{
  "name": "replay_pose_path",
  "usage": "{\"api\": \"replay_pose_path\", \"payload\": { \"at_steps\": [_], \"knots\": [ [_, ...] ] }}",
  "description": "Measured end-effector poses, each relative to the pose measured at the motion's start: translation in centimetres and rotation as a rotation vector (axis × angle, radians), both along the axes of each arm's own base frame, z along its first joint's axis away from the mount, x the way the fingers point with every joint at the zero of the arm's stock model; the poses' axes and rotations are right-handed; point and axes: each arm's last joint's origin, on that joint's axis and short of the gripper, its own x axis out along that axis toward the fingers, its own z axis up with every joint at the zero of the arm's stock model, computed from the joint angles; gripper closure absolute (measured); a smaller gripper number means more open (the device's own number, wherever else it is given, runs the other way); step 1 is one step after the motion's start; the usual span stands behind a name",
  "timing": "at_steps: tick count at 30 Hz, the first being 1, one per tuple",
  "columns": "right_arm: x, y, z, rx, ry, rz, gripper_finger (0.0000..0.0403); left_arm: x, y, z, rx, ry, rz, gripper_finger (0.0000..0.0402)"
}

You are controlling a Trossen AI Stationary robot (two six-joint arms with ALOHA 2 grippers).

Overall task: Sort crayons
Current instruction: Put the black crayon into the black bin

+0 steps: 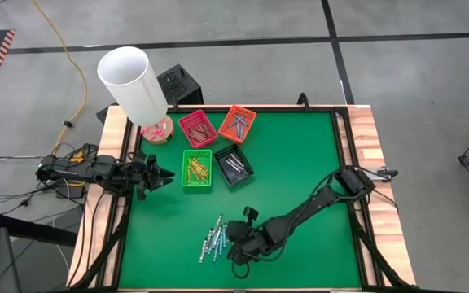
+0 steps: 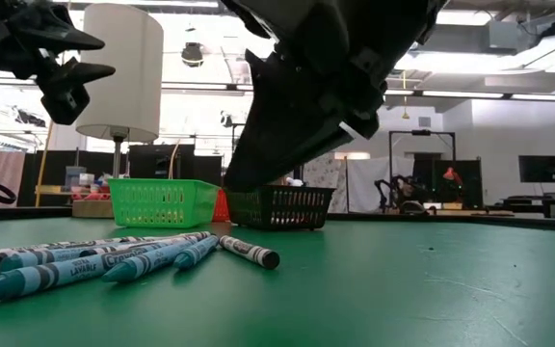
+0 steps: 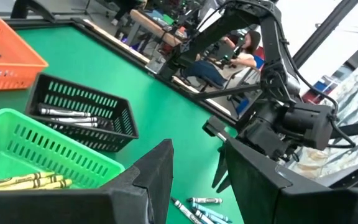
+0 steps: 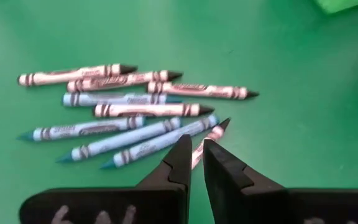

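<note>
your right gripper [image 4: 194,155]: fingers nearly closed, empty, beside the loose crayons [image 4: 129,109] | your left gripper [image 1: 159,175]: part open, empty, beside green tray [image 1: 196,181]

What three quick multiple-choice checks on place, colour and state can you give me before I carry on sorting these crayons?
1. Where does the right tool sit?
A. Over the orange tray
B. At the loose crayons near the table's front
C. Beside the lamp

2. Which tray holds the yellow crayons?
A. Black
B. Red
C. Green

3. What state is the left tool in?
A. Open and empty
B. Shut on a crayon
C. Resting inside a tray

Answers:
1 B, since the high view shows it right beside the loose pile.
2 C, since yellow sticks lie in the green tray in the high and left wrist views.
3 A, since its wrist view shows a gap between the fingers with nothing in it, beside the trays at the table's left edge.
</note>
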Motion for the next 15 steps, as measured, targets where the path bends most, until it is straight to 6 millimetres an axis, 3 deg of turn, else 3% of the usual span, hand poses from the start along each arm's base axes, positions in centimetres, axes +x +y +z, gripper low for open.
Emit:
{"api": "replay_pose_path", "payload": {
  "at_steps": [6,15],
  "knots": [
    [0.2,-0.4,-0.1,0.01,0.038,0.042,0.033,0.0,0.0,0.0,0.008,0.001,0.003,0.0265],
    [0.5,-1.4,-0.5,0.055,0.06,-0.015,0.0248,0.0,0.0,0.0,0.022,0.002,0.004,0.0265]
  ]
}}
